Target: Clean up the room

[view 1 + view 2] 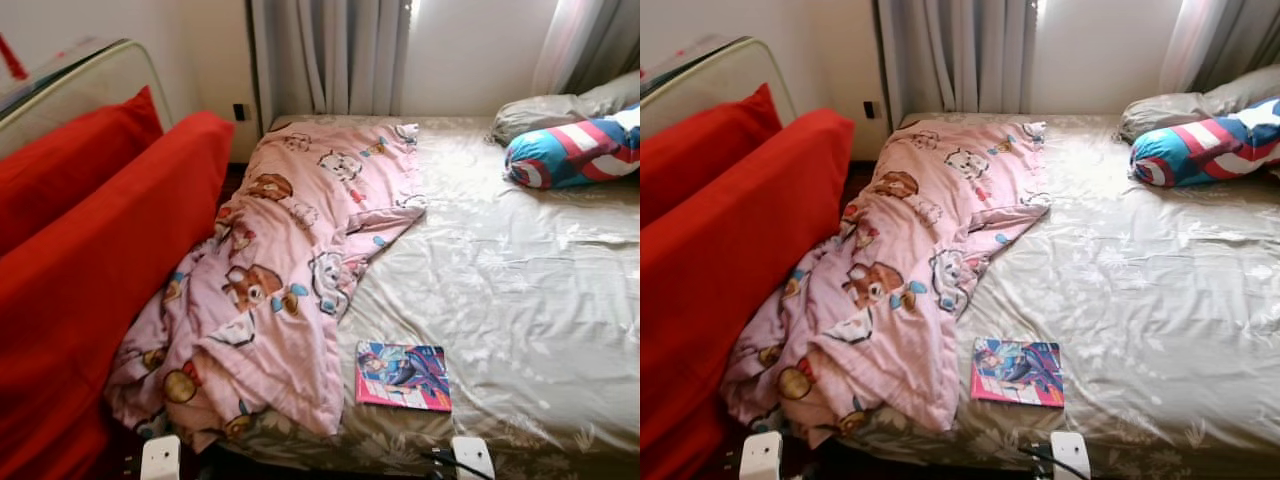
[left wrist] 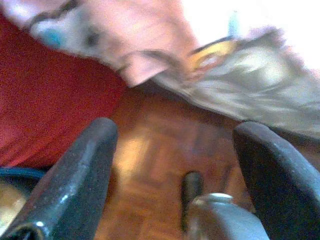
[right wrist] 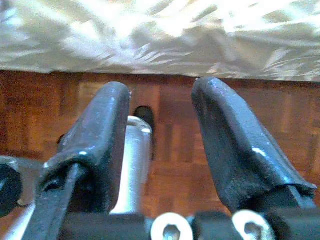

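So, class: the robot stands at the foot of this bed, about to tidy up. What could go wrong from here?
1. The pink blanket hangs off the bed's corner; pulling it may drag it onto the floor.
2. The book lies near the bed's edge beside the blanket, so it could get knocked off.
3. Both end effectors, left and right, hang low and open above the floor.

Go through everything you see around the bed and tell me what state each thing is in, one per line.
Pink cartoon-print blanket: crumpled, hanging off the bed's foot corner.
Colourful thin book: closed, lying flat near the foot edge.
Beige floral bedsheet: spread, wrinkled.
Striped blue-red-white bolster: lying beside the grey pillow.
Grey curtains: parted.
Left gripper: open, empty.
Right gripper: open, empty.
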{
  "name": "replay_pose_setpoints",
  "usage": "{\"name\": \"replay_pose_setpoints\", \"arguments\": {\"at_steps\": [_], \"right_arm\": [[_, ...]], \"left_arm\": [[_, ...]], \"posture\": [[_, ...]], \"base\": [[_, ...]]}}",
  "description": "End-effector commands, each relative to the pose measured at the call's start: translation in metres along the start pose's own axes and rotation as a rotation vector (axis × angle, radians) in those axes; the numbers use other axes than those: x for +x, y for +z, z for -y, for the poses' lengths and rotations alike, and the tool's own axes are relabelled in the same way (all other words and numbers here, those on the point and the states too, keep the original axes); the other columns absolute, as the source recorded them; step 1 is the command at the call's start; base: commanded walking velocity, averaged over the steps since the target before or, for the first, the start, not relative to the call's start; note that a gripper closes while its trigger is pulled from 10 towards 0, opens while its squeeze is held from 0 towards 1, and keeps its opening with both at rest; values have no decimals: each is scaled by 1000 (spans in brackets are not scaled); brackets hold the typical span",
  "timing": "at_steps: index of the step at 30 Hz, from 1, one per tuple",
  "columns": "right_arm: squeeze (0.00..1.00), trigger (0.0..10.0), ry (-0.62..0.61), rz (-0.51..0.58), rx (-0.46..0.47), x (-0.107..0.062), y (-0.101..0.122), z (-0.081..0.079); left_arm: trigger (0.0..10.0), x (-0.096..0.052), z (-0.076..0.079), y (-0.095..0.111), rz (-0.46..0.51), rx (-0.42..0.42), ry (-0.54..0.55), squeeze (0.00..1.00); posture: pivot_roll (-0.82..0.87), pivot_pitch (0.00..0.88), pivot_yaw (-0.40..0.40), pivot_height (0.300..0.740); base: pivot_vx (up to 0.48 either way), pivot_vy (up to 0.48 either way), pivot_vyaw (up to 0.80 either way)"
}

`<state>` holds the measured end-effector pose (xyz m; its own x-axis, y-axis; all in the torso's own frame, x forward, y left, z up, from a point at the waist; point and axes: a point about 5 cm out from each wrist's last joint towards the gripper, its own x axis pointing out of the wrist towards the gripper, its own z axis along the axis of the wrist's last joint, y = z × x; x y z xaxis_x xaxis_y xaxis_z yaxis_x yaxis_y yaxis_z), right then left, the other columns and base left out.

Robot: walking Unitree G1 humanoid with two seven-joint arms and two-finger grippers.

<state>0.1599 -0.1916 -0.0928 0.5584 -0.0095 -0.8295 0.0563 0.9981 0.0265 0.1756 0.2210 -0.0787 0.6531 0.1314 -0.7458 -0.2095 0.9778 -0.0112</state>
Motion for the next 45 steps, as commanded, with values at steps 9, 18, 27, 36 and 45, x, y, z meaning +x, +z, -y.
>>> {"name": "replay_pose_setpoints", "arguments": {"at_steps": [9, 18, 27, 36, 45], "right_arm": [[0, 10000, 5, 135, 23, 1, 30, 11], [0, 10000, 61, 330, 27, 6, 80, -17], [0, 10000, 92, 690, 45, -11, 127, -24], [0, 10000, 131, 710, 30, -12, 135, -39], [0, 10000, 143, 686, 15, -11, 136, -47]], "left_arm": [[10000, 1, -10, 23, 136, -38, -11, 0], [10000, -1, 1, 77, 433, -7, -96, 0], [10000, -23, 17, 114, 717, -4, -158, 0], [10000, -34, 22, 127, 776, -11, -176, 0], [10000, -37, 22, 134, 779, -16, -176, 0]], "posture": [[-56, 0, 10, 740], [-66, 0, 9, 740], [-75, 0, 4, 740], [-77, 0, 1, 720], [-76, 0, -5, 680]], "base": [[0, 0, 0], [0, 0, 0], [0, 0, 0], [0, 0, 0], [0, 0, 0]]}}
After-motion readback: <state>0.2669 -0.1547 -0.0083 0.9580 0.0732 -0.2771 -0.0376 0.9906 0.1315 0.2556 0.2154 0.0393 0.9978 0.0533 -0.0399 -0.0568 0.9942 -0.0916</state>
